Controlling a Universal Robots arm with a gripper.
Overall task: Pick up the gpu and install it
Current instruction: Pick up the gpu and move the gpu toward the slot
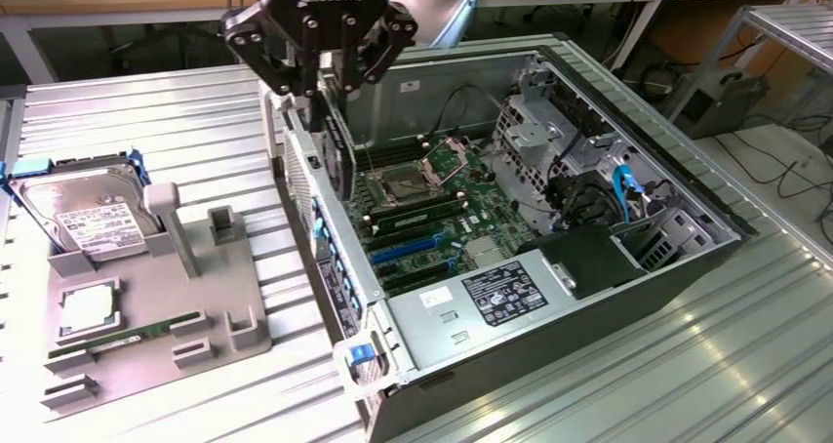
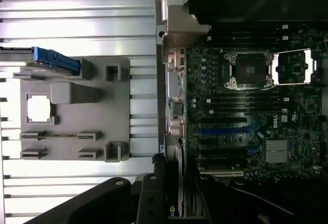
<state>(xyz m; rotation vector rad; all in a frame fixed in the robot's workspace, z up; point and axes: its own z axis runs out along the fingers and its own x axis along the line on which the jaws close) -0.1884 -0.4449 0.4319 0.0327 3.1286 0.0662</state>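
The gpu (image 1: 334, 140), a slim dark rectangular card seen nearly edge-on, hangs upright in the air just above the rear wall of the computer, on the exterior view's left of the machine. The black robot gripper (image 1: 323, 77) holds it from above, its fingers closed on the card's upper edge. Held this way, the card's lower edge points down, apparently so that its connector can meet a slot from above.

Directly below and just to the exterior view's right lies the green motherboard (image 1: 443, 209), with its blue expansion slots (image 1: 410, 253) facing up. The open black tower case (image 1: 586, 336) rests on its side with the panel off, which seems meant to leave the board reachable from overhead. A silver power supply with a label (image 1: 495, 297) sits at the case's near end.

Well apart, toward the exterior view's left, a grey moulded parts holder (image 1: 221, 306) sits on the ribbed metal worktop (image 1: 131, 121). It props a silver labelled hard drive (image 1: 85, 214) at a tilt and carries a square processor chip (image 1: 89, 309) and a narrow green memory stick (image 1: 131, 334) in shaped recesses, presumably so each part sits steady for gripping.

The card is off the holder and not yet seated in the board.
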